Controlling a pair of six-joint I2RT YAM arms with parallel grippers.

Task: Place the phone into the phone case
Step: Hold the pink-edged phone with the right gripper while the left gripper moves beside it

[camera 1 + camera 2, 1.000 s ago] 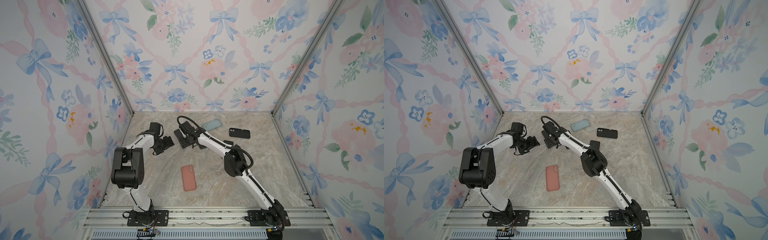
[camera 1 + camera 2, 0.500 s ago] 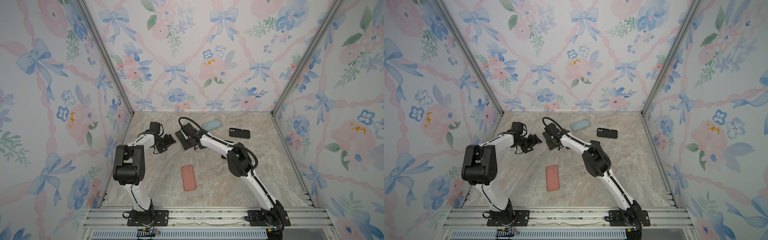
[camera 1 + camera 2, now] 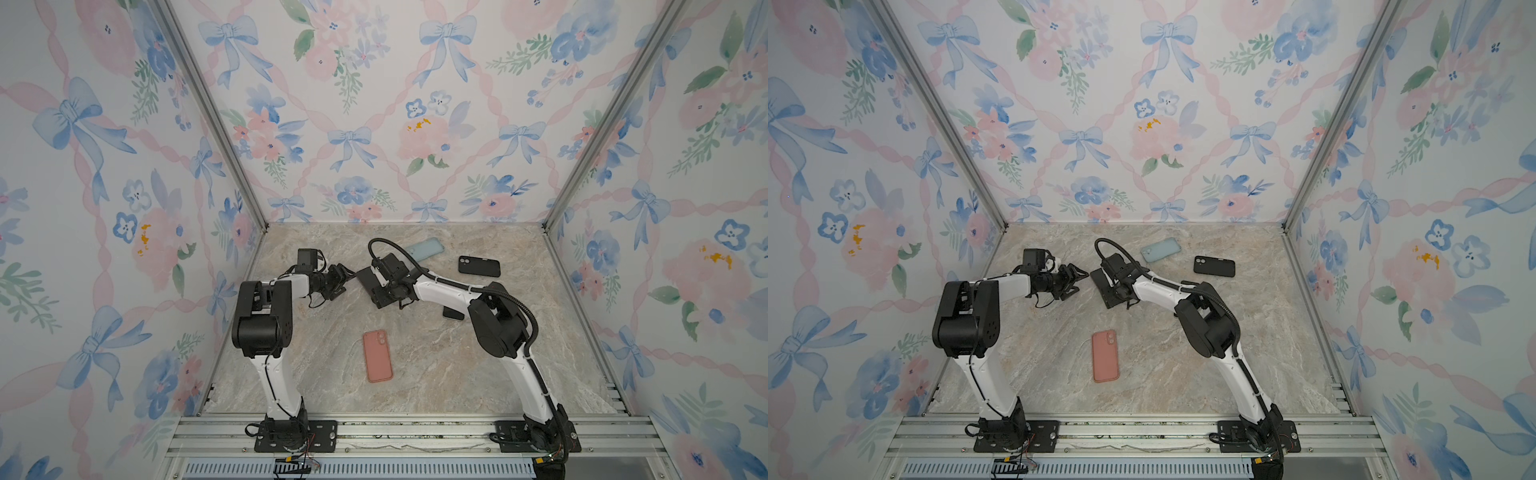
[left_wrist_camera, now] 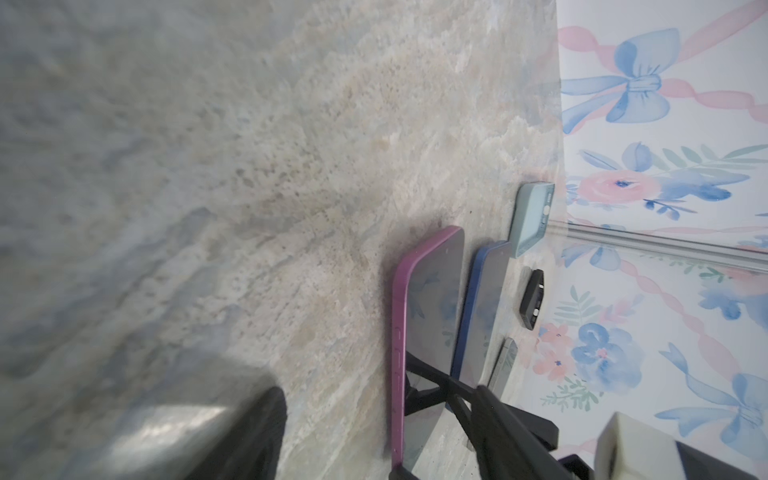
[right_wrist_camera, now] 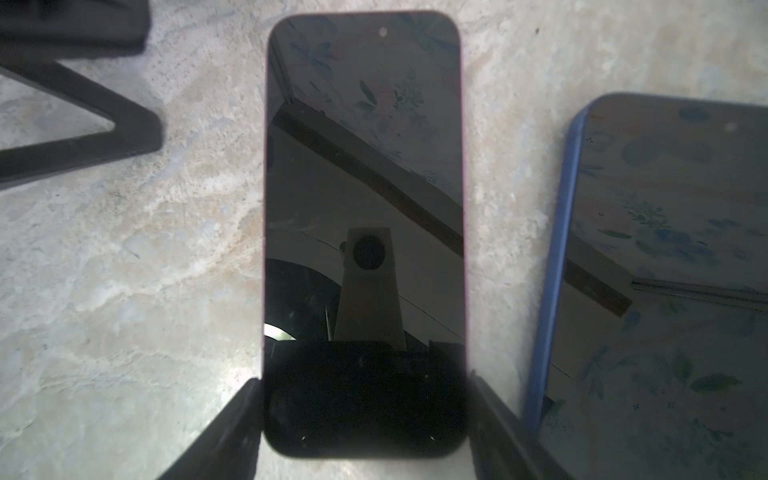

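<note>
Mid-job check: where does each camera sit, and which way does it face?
Top views: high over the front rail, facing down toward the back wall; left arm and right arm show whole above the table.
Left wrist: on the left arm, looking low across the table at the pink phone and blue phone; its own blurred finger at the edge.
Right wrist: on the right arm, looking straight down on the pink phone; its own fingers flank it.
Shared: both wrist views show both phones.

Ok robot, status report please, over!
Right gripper shut across magenta-edged black-screened phone, flat on marble table. Left gripper open, empty, beside it. Salmon-pink phone case untouched, nearer the front. Blue-edged phone close alongside.
</note>
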